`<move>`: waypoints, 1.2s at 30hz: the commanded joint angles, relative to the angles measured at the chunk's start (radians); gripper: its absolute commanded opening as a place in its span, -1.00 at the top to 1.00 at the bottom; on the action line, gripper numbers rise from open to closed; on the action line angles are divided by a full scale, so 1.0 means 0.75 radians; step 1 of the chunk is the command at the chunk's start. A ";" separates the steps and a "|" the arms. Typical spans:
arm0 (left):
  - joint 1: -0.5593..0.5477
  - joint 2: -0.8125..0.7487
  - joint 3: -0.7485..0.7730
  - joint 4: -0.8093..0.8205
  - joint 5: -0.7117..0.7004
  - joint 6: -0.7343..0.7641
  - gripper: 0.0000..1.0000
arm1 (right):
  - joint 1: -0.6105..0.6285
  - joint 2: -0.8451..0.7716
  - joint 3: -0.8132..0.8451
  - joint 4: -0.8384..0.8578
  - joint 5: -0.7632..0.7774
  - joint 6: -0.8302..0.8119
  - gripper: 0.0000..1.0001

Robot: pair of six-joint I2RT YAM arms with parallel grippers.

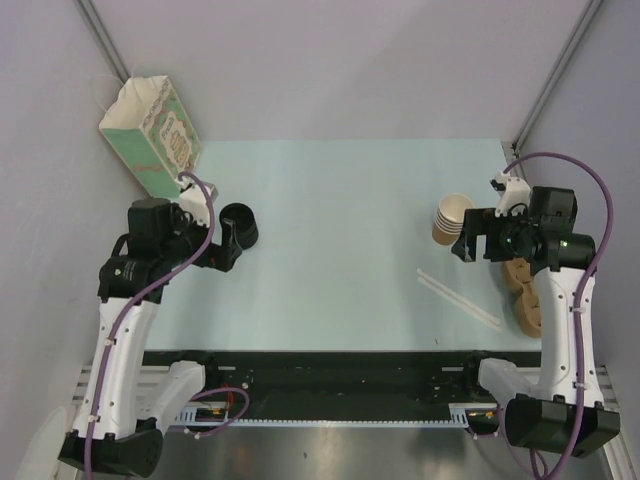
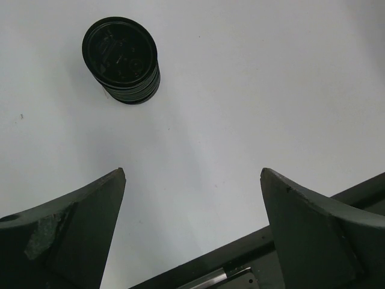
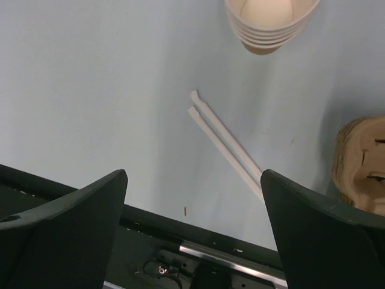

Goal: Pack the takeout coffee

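No takeout coffee, a cup with its lid on, shows in any view. A low black stack of lids (image 1: 240,222) (image 2: 122,59) sits on the pale table at the left. My left gripper (image 1: 231,246) (image 2: 192,171) hovers just beside the lids, open, with nothing between its fingers. A stack of lidless tan cups (image 1: 452,218) (image 3: 271,24) stands at the right. My right gripper (image 1: 466,243) (image 3: 194,173) hangs next to that stack, open and empty as well.
A white paper bag (image 1: 150,130) with a green print stands open at the back left corner. Two white straws (image 1: 460,298) (image 3: 225,141) lie at the right front. Brown cardboard carriers (image 1: 525,295) (image 3: 361,159) rest at the table's right edge.
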 commanded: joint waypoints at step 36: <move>0.007 0.054 0.076 0.090 0.123 -0.074 -0.99 | 0.015 1.013 0.752 0.040 0.229 0.053 -0.08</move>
